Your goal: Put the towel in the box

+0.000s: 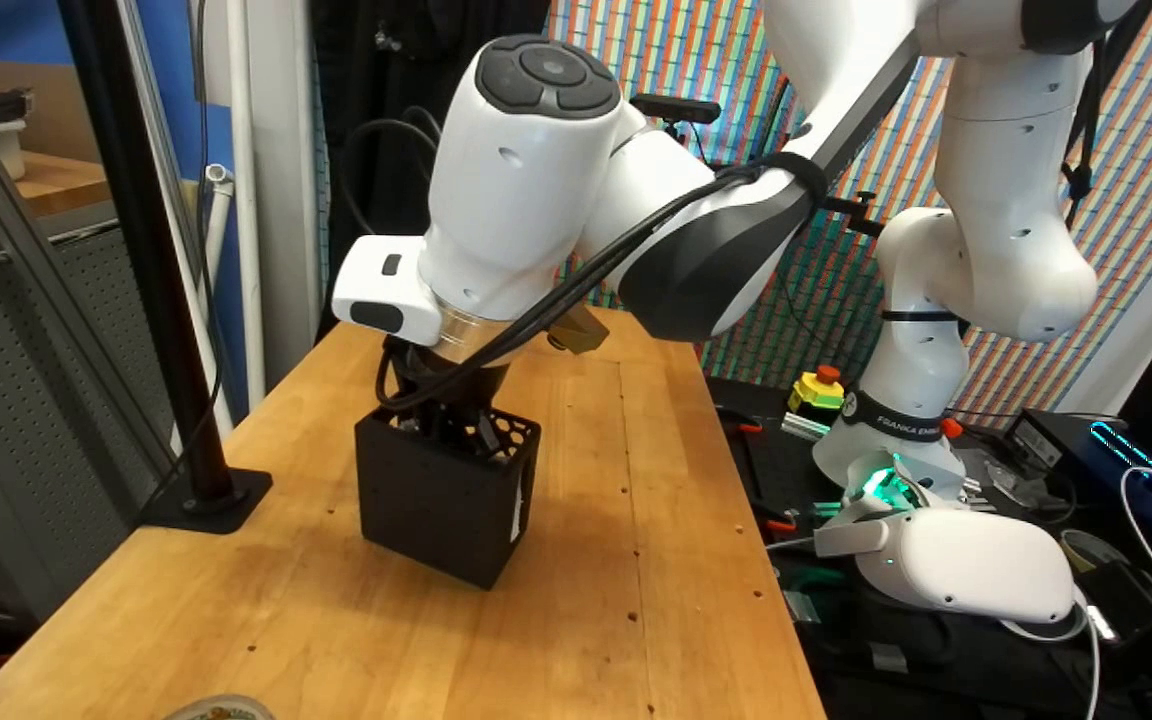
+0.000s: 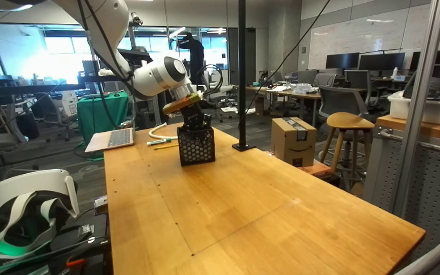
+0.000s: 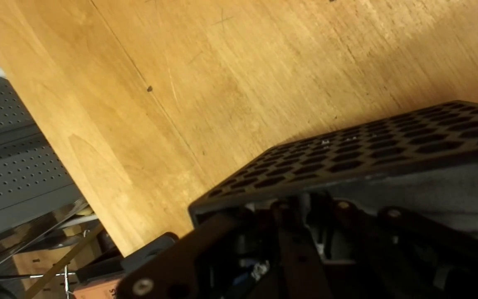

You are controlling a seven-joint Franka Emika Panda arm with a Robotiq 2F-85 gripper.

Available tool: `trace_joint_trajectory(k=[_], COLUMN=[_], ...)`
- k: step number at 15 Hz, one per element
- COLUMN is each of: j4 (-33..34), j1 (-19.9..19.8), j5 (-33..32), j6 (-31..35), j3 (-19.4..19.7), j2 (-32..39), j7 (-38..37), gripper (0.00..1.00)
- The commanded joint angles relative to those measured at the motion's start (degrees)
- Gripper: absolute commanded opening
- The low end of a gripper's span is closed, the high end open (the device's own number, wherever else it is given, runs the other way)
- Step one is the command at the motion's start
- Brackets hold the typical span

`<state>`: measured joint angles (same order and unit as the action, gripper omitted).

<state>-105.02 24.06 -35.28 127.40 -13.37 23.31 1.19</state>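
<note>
The box is black with honeycomb holes and an open top. It stands on the wooden table and shows in both exterior views (image 1: pixel 436 510) (image 2: pixel 196 148) and in the wrist view (image 3: pixel 334 155). My gripper (image 1: pixel 451 428) reaches down into the box's opening from above, as an exterior view (image 2: pixel 197 124) also shows. In the wrist view, the dark finger links (image 3: pixel 305 232) go in under the near rim. The fingertips are hidden inside the box, so their spacing and any hold do not show. Something grey, perhaps a towel, shows inside the box; the rest of the inside is mostly dark and hidden.
A black post with a base plate (image 1: pixel 208 500) stands at the table's edge (image 2: pixel 243 147). A laptop (image 2: pixel 115 138), a marker (image 2: pixel 159 141), a pencil (image 2: pixel 166 146) and a white tube (image 2: pixel 157 133) lie behind the box. A round rim (image 1: pixel 221 709) shows at the table's front.
</note>
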Motion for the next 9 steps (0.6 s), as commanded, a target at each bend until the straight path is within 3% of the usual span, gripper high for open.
trace_joint_trajectory(k=[1,9], j4=[-0.5,0.6], j1=[0.1,-1.8], j5=[-1.5,2.9], j6=[1.4,3.0], j3=[0.7,-0.7], j2=[-2.4,-5.8], j7=[-1.3,2.7], gripper=[0.17,0.17])
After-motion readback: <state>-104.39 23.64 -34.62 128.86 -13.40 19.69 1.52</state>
